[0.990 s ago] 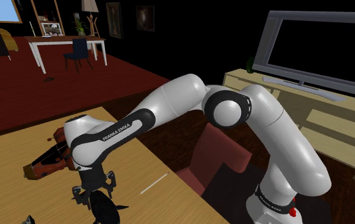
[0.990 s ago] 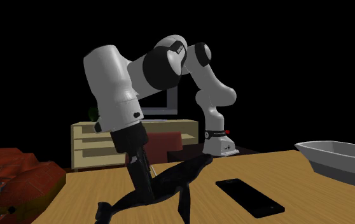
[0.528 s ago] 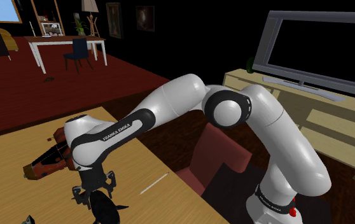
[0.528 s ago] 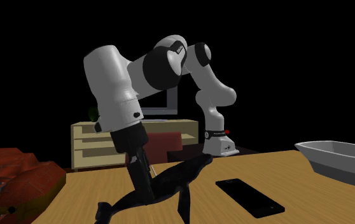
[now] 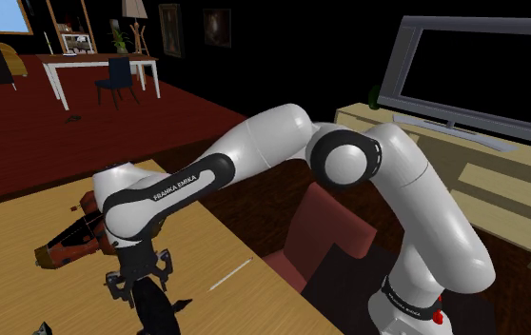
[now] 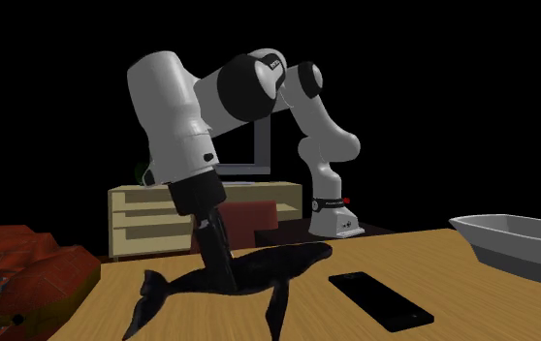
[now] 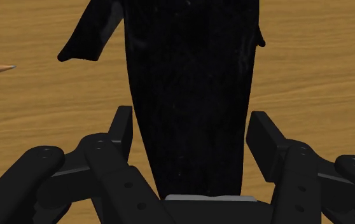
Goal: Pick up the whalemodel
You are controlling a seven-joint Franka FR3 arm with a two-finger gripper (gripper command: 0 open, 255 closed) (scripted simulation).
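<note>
The whale model [image 6: 278, 266] is all black, with a long body, side flippers and a forked tail. It hangs roughly level just above the wooden table [image 6: 433, 325], tail toward the second exterior view's left. My gripper [image 6: 224, 279] comes down onto its back and is shut on it. In the wrist view the whale model [image 7: 189, 83] runs between the two fingers [image 7: 123, 127], which press against its sides around the gripper [image 7: 192, 130]. In the shoulder view the gripper [image 5: 149, 297] and whale model [image 5: 162, 316] sit at the lower edge.
A flat black slab [image 6: 380, 300] lies on the table near the whale. A grey tray [image 6: 516, 244] stands at the second exterior view's right. A red-brown object [image 5: 68, 243] lies beyond the gripper. A pencil [image 5: 230, 275] lies toward the table's edge.
The arm has risen and the whale has come up off the table with it, swinging from tail-down to roughly level.
</note>
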